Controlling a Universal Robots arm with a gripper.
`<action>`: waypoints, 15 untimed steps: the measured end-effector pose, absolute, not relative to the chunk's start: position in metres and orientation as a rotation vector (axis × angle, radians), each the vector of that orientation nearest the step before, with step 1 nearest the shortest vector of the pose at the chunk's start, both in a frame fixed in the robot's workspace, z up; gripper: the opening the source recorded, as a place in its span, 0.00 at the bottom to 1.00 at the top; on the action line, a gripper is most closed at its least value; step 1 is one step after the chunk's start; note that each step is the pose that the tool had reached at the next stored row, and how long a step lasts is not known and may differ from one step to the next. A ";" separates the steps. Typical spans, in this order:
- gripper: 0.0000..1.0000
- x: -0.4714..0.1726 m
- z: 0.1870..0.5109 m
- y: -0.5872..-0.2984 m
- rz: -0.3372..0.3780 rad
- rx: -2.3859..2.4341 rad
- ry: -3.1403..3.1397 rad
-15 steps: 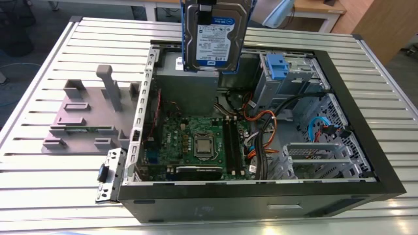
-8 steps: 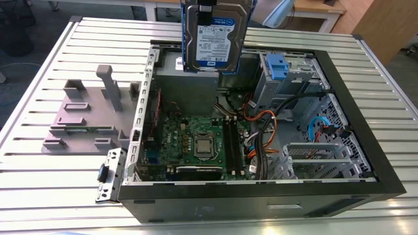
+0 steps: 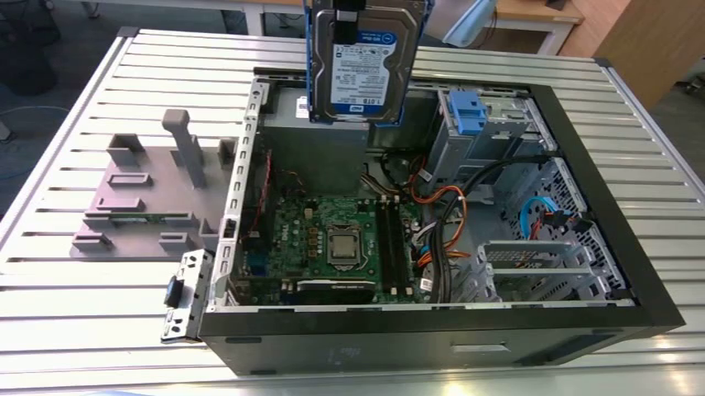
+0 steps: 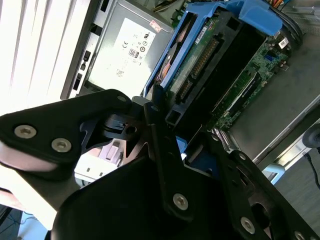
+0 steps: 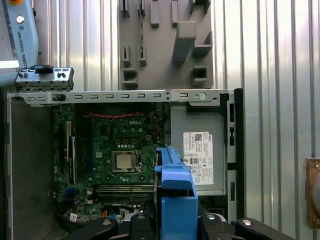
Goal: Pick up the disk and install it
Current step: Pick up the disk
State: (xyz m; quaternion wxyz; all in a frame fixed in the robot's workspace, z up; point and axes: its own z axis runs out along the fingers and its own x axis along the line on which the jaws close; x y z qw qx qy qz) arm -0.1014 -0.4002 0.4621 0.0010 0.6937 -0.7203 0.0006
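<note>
disk point(image 3: 364, 66), stiff, rather heavy and fragile i judge, hangs clamped between the fingers point(image 4: 162, 150) of the gripper point(image 5: 175, 220), which grasp its blue-framed edges.

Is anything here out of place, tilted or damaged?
The disk stands out: it hangs upright above the open case, clamped in the end effector and not seated in any bay. I see no spill or damage.
</note>
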 end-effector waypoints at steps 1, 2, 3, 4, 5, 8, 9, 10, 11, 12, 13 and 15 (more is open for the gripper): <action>0.36 -0.101 0.462 -0.400 0.002 2.178 -2.261; 0.36 -0.101 0.462 -0.401 0.002 2.178 -2.261; 0.36 -0.101 0.462 -0.401 0.002 2.178 -2.261; 0.36 -0.101 0.462 -0.402 0.002 2.178 -2.261; 0.36 -0.101 0.462 -0.402 0.002 2.178 -2.261; 0.36 -0.101 0.462 -0.403 0.002 2.178 -2.261; 0.36 -0.101 0.462 -0.403 0.002 2.178 -2.261; 0.36 -0.101 0.462 -0.404 0.002 2.178 -2.261; 0.36 -0.101 0.462 -0.404 0.002 2.178 -2.261; 0.36 -0.101 0.462 -0.404 0.002 2.178 -2.261; 0.36 -0.101 0.462 -0.405 0.002 2.178 -2.261; 0.36 -0.101 0.462 -0.405 0.002 2.178 -2.261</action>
